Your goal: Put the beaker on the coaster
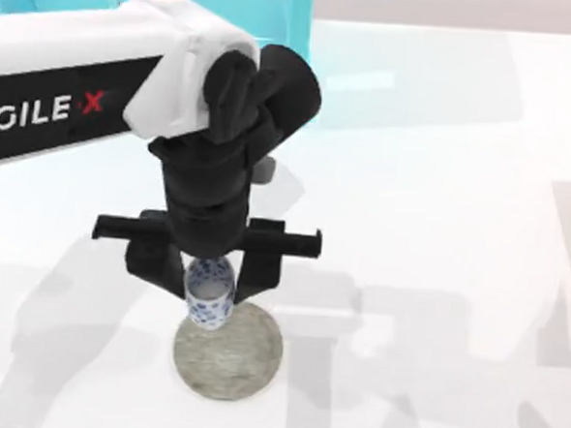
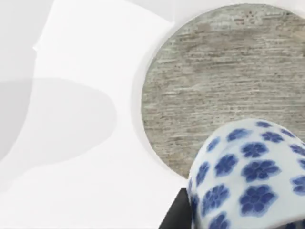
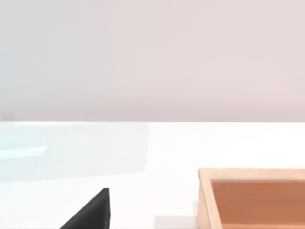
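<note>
- Closest to the top camera is the white left arm (image 1: 81, 75), which reaches in from the left and ends in the black left end effector (image 1: 210, 277), pointing down at the desk (image 1: 439, 233).
- Between its two fingers (image 1: 156, 264) sits the beaker (image 1: 209, 295), a small white cup with blue flowers; the fingers are pressed on its two sides and pinch it.
- Directly below the end effector, the beaker's lower end is over the far edge of the coaster (image 1: 230, 354). I cannot tell whether it touches the disc or hangs just above it.
- From the left wrist, the beaker (image 2: 248, 176) is in front of the grey, stone-like coaster (image 2: 224, 76), which lies flat on the white desk (image 2: 71, 181).
- From the right wrist, a dark tip of the right end effector (image 3: 90, 214) is seen; I cannot tell how its fingers stand. Near it is an orange-brown open box (image 3: 252, 191) on the desk.
</note>
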Controlling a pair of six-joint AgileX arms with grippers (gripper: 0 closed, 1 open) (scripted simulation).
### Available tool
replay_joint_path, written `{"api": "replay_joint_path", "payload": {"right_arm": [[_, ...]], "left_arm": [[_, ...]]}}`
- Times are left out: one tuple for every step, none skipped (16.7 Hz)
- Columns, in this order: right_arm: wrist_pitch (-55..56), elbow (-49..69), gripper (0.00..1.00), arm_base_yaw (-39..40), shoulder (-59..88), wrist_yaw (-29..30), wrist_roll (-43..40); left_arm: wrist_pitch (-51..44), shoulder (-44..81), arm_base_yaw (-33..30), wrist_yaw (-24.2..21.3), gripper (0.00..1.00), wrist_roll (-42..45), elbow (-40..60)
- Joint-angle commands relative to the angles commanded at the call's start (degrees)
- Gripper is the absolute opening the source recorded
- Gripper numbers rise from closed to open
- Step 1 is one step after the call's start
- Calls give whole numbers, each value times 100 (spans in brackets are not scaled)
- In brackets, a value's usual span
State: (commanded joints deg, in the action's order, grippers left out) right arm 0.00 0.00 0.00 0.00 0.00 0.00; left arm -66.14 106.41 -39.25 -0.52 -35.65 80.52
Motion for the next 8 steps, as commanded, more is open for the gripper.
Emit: {"api": "replay_joint_path", "payload": {"right_arm": [[0,0,100,0,0,0,0],[0,0,100,0,0,0,0],[0,0,100,0,0,0,0],[0,0,100,0,0,0,0],[0,0,100,0,0,0,0],[0,0,100,0,0,0,0],[0,0,100,0,0,0,0],[0,0,100,0,0,0,0]], "left_arm": [[1,-19,-95,18,0,-202,61],[5,-37,-162,32,0,-338,103],[8,-48,-198,40,0,-411,125],[8,-50,-206,42,0,-427,130],[8,-50,-206,42,0,-427,130],[8,-50,-206,42,0,-427,130],[8,-50,-206,42,0,-427,130],[11,-30,-180,36,0,-412,114]]}}
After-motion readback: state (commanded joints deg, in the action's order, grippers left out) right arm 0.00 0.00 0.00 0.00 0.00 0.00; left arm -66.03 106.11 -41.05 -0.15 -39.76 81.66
